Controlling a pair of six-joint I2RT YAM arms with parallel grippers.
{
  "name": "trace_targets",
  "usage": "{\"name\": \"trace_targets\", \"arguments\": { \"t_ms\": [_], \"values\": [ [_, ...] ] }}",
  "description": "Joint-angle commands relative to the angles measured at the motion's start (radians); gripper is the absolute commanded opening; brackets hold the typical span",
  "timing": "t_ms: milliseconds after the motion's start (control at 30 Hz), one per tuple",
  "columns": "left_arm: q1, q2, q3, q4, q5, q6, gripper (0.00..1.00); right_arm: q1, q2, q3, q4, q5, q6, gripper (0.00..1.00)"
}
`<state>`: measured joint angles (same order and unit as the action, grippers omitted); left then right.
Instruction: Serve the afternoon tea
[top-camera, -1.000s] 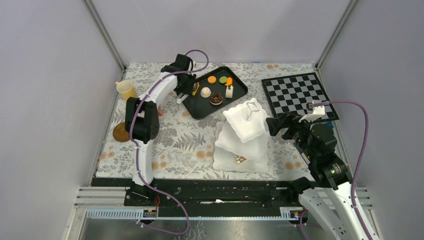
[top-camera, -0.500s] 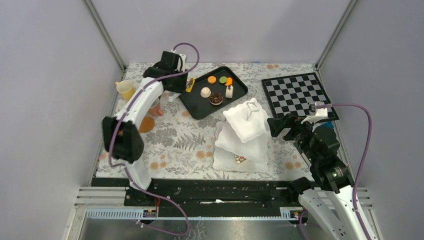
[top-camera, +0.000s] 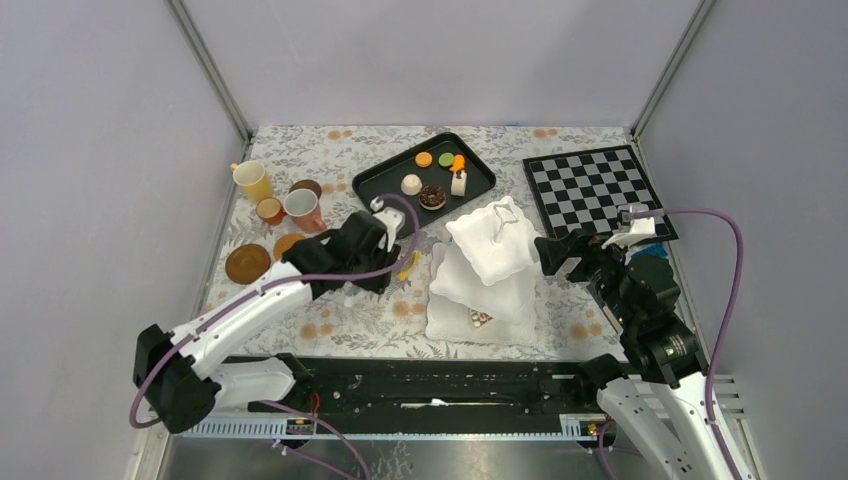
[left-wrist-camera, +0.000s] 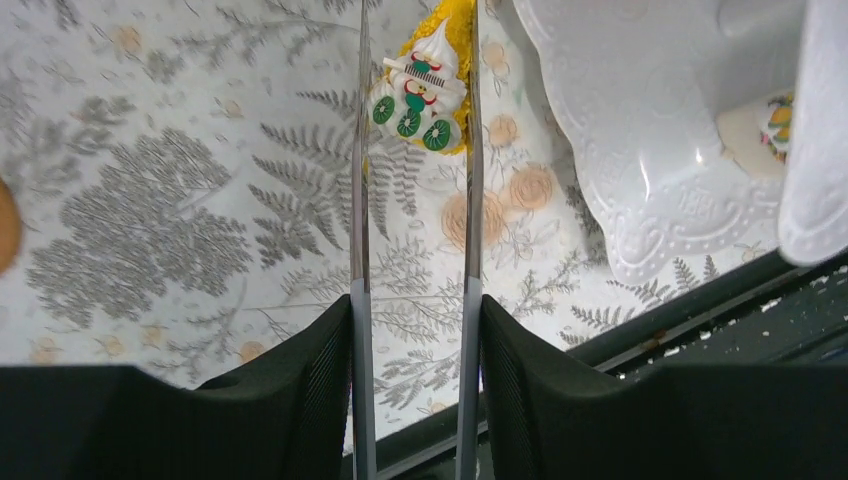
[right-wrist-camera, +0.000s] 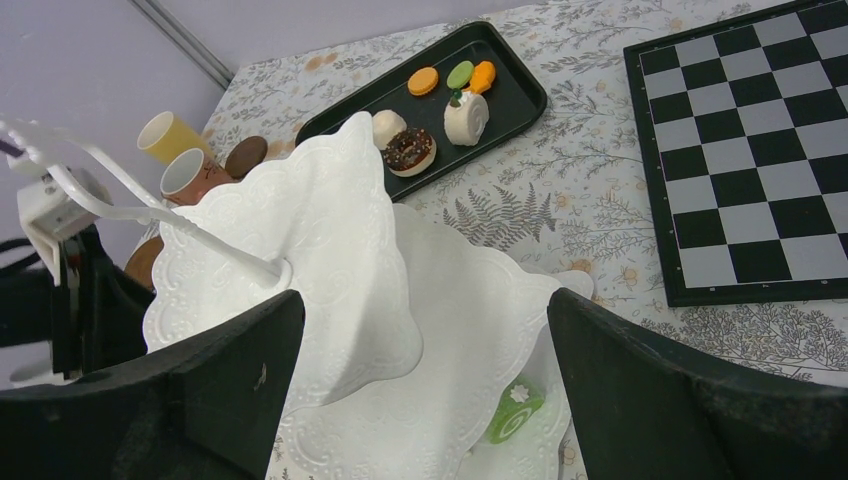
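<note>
My left gripper (left-wrist-camera: 415, 320) (top-camera: 385, 250) is shut on the silver tongs (left-wrist-camera: 360, 200). The tong tips pinch a yellow toy cake (left-wrist-camera: 420, 90) (top-camera: 408, 266) topped with cream and green slices, hanging over the cloth just left of the white three-tier stand (top-camera: 490, 245) (left-wrist-camera: 650, 150). The stand's bottom tier holds a small cake (top-camera: 481, 319) and a green roll (right-wrist-camera: 515, 405). Several cakes and macarons lie on the black tray (top-camera: 385, 185). My right gripper (right-wrist-camera: 425, 380) (top-camera: 560, 255) is open beside the stand's right side, touching nothing.
A yellow cup (top-camera: 252, 180), a pinkish cup (top-camera: 302, 208) and a small brown cup (top-camera: 269, 210) stand at the far left with brown saucers (top-camera: 247, 263) nearby. A chessboard (top-camera: 595, 190) lies at the back right. The table's front edge runs close below the stand.
My left arm has swung from the tray's left end toward the table's front, to the stand's left side, carrying the yellow cake in the tongs. The right arm has barely moved.
</note>
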<state>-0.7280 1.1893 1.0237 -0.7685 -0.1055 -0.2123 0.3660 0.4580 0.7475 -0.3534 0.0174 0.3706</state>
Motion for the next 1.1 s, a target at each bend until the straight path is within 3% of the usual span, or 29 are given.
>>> {"name": "trace_targets", "arguments": {
  "t_ms": [0,133,333,567,1067],
  "values": [
    [-0.060,-0.129,-0.098,0.176,0.020,-0.113,0.35,0.006,0.009,-0.002,0.037,0.010,-0.012,0.98],
    [-0.130,-0.152,-0.174,0.280,0.100,-0.145,0.36,0.005,0.008,-0.017,0.046,0.018,0.006,0.98],
    [-0.183,-0.190,-0.251,0.366,0.094,-0.172,0.35,0.006,0.011,-0.041,0.052,0.023,0.027,0.98],
    [-0.219,-0.232,-0.385,0.626,0.055,-0.182,0.34,0.006,0.030,-0.037,0.073,0.020,0.035,0.98],
    [-0.298,-0.091,-0.487,0.983,-0.037,-0.033,0.32,0.005,0.048,-0.047,0.084,0.009,0.007,0.98]
  ]
}}
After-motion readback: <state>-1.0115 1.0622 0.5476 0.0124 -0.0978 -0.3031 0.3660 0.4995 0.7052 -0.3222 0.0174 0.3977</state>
